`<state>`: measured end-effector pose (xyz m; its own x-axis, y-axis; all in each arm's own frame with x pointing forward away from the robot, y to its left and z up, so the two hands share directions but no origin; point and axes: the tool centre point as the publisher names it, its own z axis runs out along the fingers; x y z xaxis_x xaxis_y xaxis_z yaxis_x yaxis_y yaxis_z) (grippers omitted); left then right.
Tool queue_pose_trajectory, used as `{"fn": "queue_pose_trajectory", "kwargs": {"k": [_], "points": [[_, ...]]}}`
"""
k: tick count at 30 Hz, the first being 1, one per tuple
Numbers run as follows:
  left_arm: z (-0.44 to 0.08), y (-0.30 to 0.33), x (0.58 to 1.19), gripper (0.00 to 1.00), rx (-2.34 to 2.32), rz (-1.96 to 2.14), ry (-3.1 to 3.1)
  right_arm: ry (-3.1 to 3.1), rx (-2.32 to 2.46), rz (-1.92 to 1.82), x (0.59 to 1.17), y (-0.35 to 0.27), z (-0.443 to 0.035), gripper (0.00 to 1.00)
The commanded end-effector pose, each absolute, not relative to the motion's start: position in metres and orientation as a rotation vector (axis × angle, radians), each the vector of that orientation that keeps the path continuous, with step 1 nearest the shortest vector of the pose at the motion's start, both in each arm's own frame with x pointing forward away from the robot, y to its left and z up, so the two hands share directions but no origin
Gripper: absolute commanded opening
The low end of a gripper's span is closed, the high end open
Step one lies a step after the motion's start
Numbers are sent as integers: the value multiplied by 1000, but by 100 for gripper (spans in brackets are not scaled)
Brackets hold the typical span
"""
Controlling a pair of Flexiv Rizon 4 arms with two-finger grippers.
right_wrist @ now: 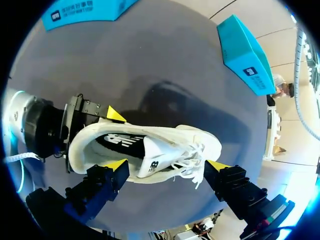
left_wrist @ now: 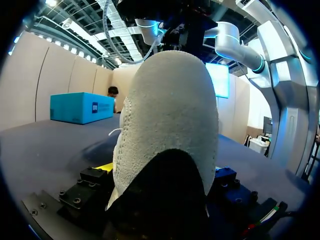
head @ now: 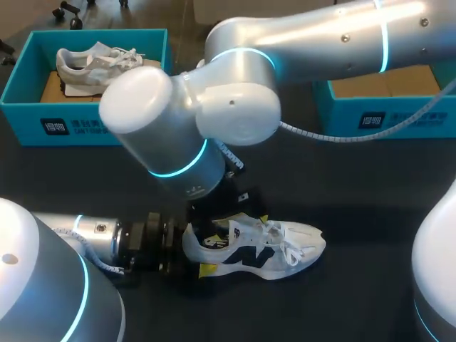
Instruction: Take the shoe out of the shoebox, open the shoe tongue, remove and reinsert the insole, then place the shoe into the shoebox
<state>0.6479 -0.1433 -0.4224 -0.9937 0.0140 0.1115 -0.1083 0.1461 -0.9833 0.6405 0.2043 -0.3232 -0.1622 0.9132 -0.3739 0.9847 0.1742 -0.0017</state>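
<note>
A white shoe with dark side marks stands upright on the black table, toe to the right. My left gripper comes in low from the left and is shut on its heel, one finger on each side. In the left wrist view the heel fills the space between the fingers. My right gripper hangs open just above the shoe, its yellow tips spread along the shoe's length. The dark insole shows inside the shoe's mouth, with the tongue and laces ahead of it.
A teal shoebox at the back left holds another pale shoe. A second teal box stands at the back right. My right arm's bulky elbow hangs over the middle of the table.
</note>
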Motion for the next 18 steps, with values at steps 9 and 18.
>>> {"fn": "queue_pose_trajectory", "kwargs": {"k": [9, 18], "points": [[-425, -144, 648, 0, 97, 1993, -2307, 1688, 2032, -390, 632, 207, -347, 100], [-425, -144, 648, 0, 97, 1993, -2307, 1629, 2092, -323, 628, 190, -353, 100]]}}
